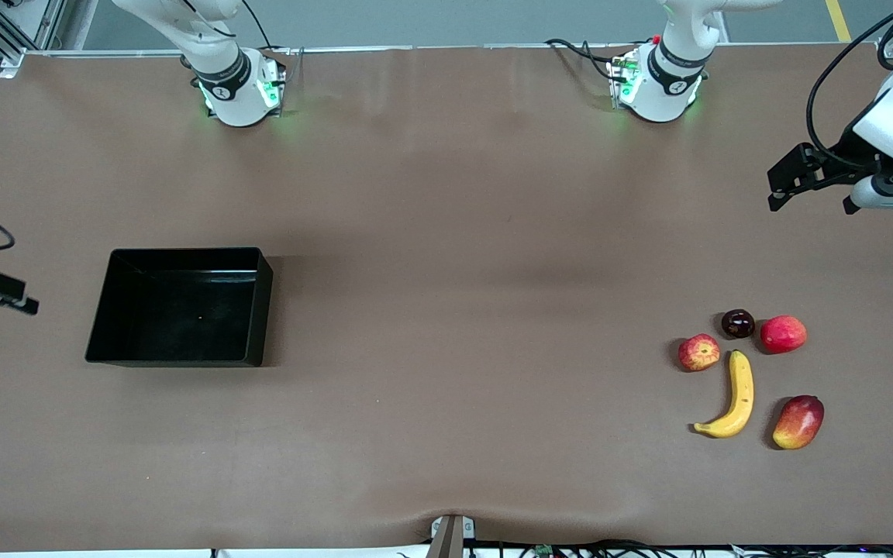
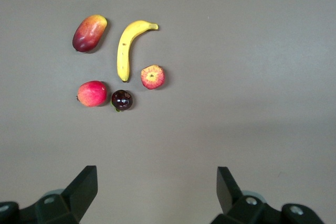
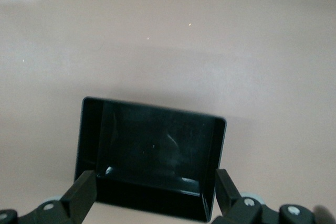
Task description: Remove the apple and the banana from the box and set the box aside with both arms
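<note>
Box sits empty, likely light, stiff and slick, best pinched at its two short walls by both wide-open, empty tools, left and right

Box glossy black; banana yellow, dark-specked; apple red, yellow-streaked.
</note>
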Controlling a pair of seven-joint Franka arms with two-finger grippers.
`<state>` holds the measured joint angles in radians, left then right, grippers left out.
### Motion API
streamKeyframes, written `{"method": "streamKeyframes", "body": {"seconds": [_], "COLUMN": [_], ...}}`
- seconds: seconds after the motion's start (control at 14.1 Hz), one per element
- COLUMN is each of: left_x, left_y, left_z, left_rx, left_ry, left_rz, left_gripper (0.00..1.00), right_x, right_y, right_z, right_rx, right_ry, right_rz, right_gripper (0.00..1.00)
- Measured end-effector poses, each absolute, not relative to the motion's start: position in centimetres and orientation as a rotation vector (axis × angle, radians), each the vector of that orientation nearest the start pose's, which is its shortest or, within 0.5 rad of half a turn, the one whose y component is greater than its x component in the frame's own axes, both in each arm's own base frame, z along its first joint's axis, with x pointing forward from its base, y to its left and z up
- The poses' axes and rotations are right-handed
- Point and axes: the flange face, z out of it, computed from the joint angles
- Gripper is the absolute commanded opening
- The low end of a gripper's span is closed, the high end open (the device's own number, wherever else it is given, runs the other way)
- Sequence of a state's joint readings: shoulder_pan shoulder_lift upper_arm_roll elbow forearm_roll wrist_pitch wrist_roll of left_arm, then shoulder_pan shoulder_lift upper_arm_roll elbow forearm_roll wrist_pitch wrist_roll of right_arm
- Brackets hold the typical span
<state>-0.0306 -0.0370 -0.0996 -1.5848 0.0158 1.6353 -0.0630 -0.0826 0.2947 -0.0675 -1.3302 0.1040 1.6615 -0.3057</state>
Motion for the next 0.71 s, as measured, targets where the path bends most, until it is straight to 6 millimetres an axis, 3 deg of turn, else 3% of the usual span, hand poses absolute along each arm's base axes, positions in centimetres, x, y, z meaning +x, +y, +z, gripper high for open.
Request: {"method": "streamKeyframes", "body": {"seconds": [0.21,0.57,0.71], "left_x": [54.5,54.5,54.5], "left_y": [-7.1,-7.5,-7.6], "left_z": [64.5,64.6,64.7], "left_rx": [-3.13,-3.133,-3.133], "left_ry": [0.105,0.115,0.117], "left_rz": [-0.146,-0.154,-0.163], "left_gripper": [1.0,1.0,1.0], "right_x": [61.9,56.1,54.2], "right_y": [-4.3,-1.7,-2.6], "right_z": [60.3,64.5,65.5], "right_rx": [-3.074,-3.143,-3.156], "right_ry": [-0.251,-0.131,-0.087], "right_rz": [-0.035,0.098,0.135], "right_gripper": [1.0,1.0,1.0]}}
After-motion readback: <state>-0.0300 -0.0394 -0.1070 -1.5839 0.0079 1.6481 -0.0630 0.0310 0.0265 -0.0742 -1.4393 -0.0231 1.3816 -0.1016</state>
